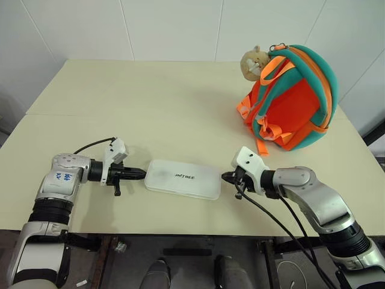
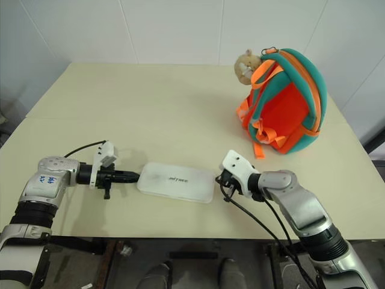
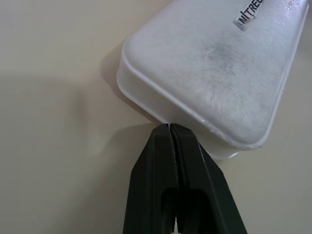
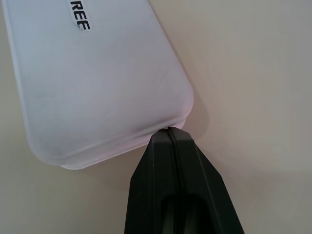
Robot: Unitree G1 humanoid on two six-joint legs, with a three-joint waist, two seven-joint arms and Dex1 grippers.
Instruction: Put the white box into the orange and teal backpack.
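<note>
Matt plastic white box point(image 1: 183, 179), cloth backpack point(image 1: 293, 99), smooth table point(image 1: 156, 102)

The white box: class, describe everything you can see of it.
The white box is a flat rectangular case with rounded corners, of frosted, plastic-looking material, with small dark lettering on top and a seam round its side. It lies flat, closed, near the table's front edge. The shut left gripper and shut right gripper meet its two short ends.

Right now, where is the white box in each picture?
Left eye view: the box lies near the table's front edge, between the two hands.
Right eye view: same spot, between the hands.
Left wrist view: one end, just past the left hand.
Right wrist view: other end, just past the right hand.
Shared landmark: the dark lettering on its top.
</note>
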